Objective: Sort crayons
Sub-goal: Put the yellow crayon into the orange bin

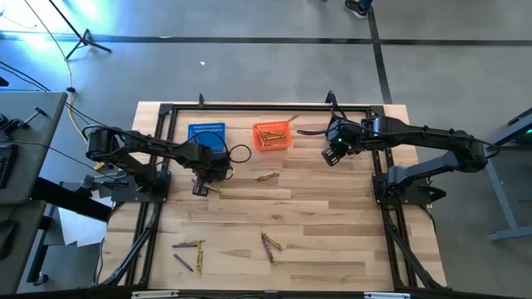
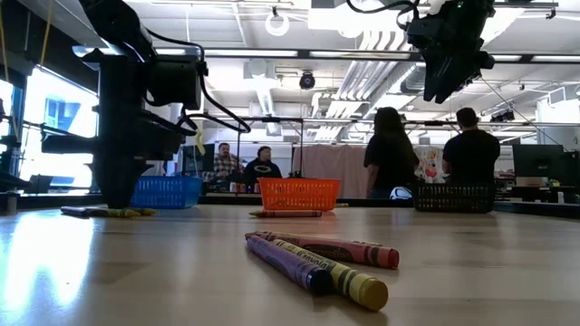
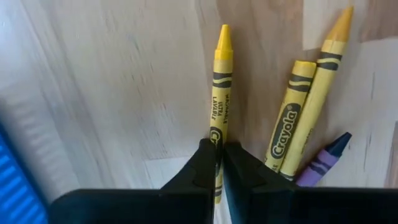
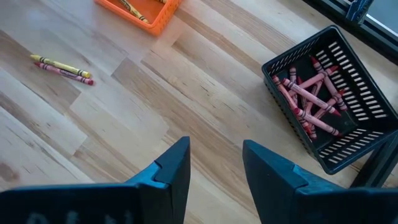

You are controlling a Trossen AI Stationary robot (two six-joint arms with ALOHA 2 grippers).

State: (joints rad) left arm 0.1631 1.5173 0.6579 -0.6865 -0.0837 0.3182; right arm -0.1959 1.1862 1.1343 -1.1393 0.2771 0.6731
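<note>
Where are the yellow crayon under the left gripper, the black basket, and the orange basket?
yellow crayon (image 3: pixel 221 81), left wrist view, on its paper wrapper.
black basket (image 4: pixel 373 99), right wrist view, on its side wall.
orange basket (image 1: pixel 273 146), high view, on its near rim.

A yellow crayon (image 3: pixel 221 93) with black wavy bands lies under the dark left gripper (image 3: pixel 219 163); red crayons (image 4: pixel 309 102) are held in a black mesh basket (image 4: pixel 357 146); the orange basket (image 1: pixel 273 135) and blue basket (image 1: pixel 206 133) are seen on pale striped wood (image 1: pixel 316 224).

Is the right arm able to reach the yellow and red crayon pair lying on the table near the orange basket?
Probably yes. The right gripper hangs open above bare wood, and nothing lies between it and the crayon pair beside the orange basket.
</note>
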